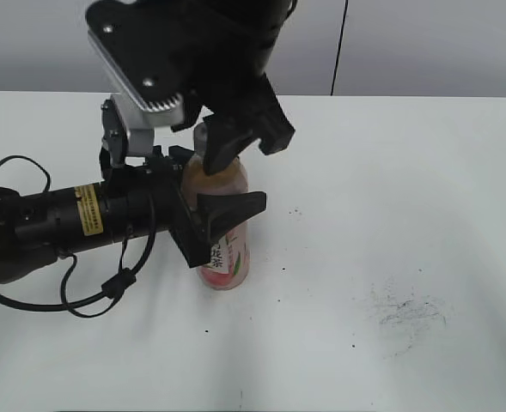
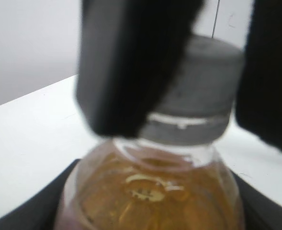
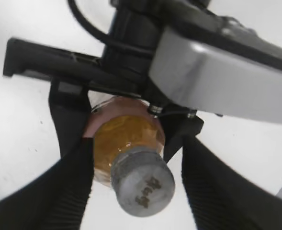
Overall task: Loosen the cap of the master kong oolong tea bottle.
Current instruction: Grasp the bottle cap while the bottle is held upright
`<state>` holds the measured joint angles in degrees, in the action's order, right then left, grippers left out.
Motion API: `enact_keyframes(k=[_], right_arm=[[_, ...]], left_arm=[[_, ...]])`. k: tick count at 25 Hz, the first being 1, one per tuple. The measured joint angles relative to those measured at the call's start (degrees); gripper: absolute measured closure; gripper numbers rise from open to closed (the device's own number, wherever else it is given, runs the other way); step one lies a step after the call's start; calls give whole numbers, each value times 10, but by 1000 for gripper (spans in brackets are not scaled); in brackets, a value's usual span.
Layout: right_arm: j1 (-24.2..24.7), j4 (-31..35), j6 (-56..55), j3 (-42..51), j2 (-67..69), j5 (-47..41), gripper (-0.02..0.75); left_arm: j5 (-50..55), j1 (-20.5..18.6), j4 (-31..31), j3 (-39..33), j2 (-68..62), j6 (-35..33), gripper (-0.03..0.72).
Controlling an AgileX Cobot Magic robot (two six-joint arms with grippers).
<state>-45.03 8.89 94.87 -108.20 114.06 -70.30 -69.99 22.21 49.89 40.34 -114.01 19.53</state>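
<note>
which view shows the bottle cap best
The right wrist view: the whole cap shows, top and side, unobstructed. The left wrist view shows its ribbed side, partly behind a dark blurred jaw. The exterior view hides it almost entirely.

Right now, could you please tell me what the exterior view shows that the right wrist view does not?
Only the exterior view shows the bottle's pink-and-white label, scuff marks on the white table, and the left gripper clamping the body of the clear plastic tea bottle. Only the right wrist view shows the embossed top of the small grey ribbed cap, with the right gripper straddling it, gaps on both sides. Both show the amber tea.
</note>
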Motion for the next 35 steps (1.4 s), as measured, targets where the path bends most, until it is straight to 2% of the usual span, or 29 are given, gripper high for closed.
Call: enact_keyframes(k=[2,5,9,12,16,22,25,32,35], right_arm=[[0,1,-124,0,-6,2,234],[0,2,-297,0,-12,2,178],[0,2,-526,0,-12,2,176],[0,0,-692,0,-12,2,211],[0,-34,-884,0,-12,4,229],[0,-45,-958,0,-12,4,265],[0,-29,-960,0,-12,4,331],[0,-24,-960,0,-12,4,365],[0,-29,-944,0,-12,2,430]], left_arm=[[0,0,0,0,0,1,243],[1,0,-1,0,0,1,243],[1,0,-1,0,0,2,243],[1,0,-1,0,0,2,243],[1,0,-1,0,0,2,243],[1,0,-1,0,0,2,243],[1,0,-1,0,0,2,243],[1,0,0,0,0,2,243],[1,0,0,0,0,2,243]])
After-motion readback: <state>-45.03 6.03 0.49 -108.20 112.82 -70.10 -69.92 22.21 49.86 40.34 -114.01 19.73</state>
